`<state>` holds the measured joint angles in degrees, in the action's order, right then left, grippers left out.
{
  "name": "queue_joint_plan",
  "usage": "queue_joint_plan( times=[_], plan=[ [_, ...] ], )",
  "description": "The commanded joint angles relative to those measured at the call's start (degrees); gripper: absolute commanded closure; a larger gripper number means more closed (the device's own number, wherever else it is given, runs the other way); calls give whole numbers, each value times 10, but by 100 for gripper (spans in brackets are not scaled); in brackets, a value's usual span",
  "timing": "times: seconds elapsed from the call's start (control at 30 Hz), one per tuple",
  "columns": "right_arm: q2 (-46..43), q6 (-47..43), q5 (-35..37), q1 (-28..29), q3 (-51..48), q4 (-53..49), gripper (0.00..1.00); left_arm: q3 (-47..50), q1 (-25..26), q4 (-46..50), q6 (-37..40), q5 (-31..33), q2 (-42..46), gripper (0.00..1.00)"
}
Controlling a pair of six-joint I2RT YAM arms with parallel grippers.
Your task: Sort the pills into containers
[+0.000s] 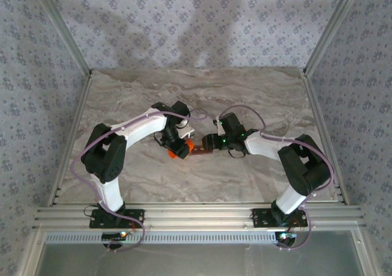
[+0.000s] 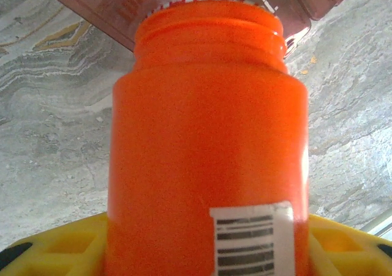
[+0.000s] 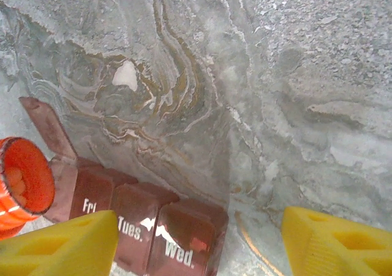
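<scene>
My left gripper (image 2: 205, 242) is shut on the bright orange bottle (image 2: 208, 141), yellow fingers on both sides of its base. The bottle lies tilted, its open mouth against the dark red-brown containers (image 2: 113, 7). In the right wrist view the containers (image 3: 141, 227) show closed lids marked Fri, Tues. and Wed., and one end lid (image 3: 46, 129) stands open beside the bottle mouth (image 3: 24, 184). Orange pills (image 3: 13, 181) show inside the mouth. My right gripper (image 3: 199, 245) is open over the Wed. end and grips nothing. From above, both grippers (image 1: 177, 146) (image 1: 209, 142) meet at the containers (image 1: 199, 150).
The marbled table (image 1: 202, 92) spreads to the back and both sides. Patterned walls (image 1: 196, 19) and metal frame posts (image 1: 61, 31) enclose it. A metal rail (image 1: 196, 215) runs along the near edge by the arm bases.
</scene>
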<state>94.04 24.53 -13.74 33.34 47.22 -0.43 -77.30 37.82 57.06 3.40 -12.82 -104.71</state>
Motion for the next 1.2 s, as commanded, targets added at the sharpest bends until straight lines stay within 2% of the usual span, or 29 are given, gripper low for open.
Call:
queue_joint_plan(
  times=[0.0,0.4,1.17],
  plan=[
    [25,-5,-24,-3,27,11,29,-10,-1,20,-6,-13,14,100],
    [72,10,-63,1,60,24,35,0,-2,17,-3,-14,20,100],
    [-11,39,-64,34,-31,43,38,1,-10,27,5,-8,24,100]
  ],
)
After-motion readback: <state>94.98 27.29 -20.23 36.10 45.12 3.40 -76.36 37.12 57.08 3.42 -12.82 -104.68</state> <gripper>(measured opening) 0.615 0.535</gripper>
